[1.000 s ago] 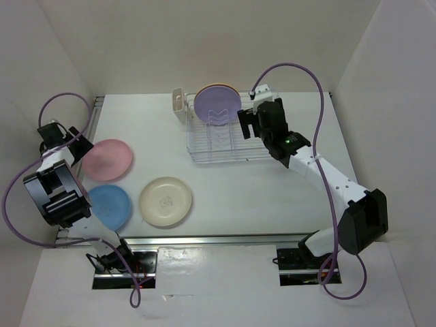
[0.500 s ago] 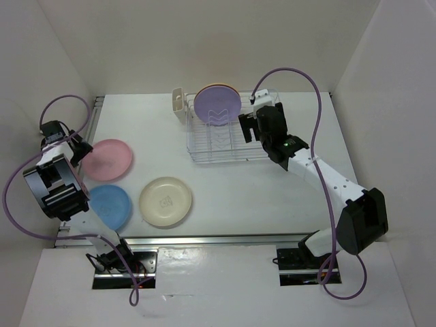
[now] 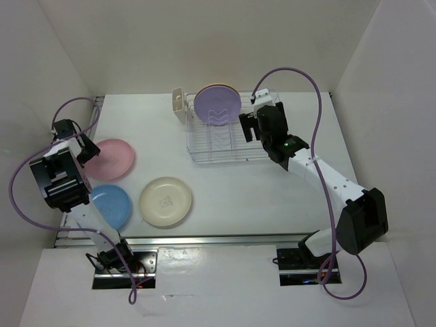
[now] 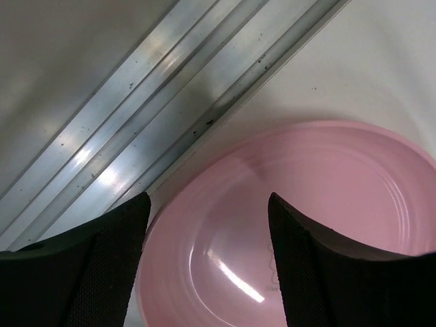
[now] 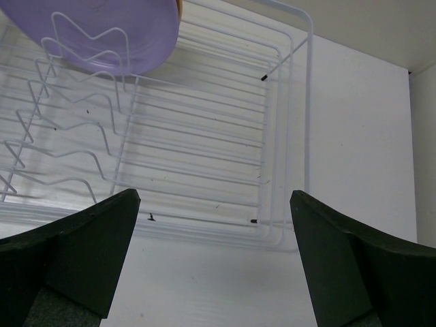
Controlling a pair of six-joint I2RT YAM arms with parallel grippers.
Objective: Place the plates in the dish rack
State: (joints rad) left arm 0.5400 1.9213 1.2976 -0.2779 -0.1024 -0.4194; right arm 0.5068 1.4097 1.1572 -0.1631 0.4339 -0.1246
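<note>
Poised above rim of pink plate: left hand, fingers spread wide to either side of plate's edge, contact impossible to tell. Plate itself flat on desk, just beside alu rail at L edge. Lying flat nearer the arm bases: sky blue plate, partly hidden under left arm, and cream plate near it, a small gap btwn the two. Standing upright in far-left corner of dish rack, next to white cutlery cup: lavender plate, w/ orange plate right behind it, only a sliver of rim in view. Hovering over R part of rack: right hand, fingers likewise spread well apart, nothing btwn them, only bare wire prongs and white desk below.
</note>
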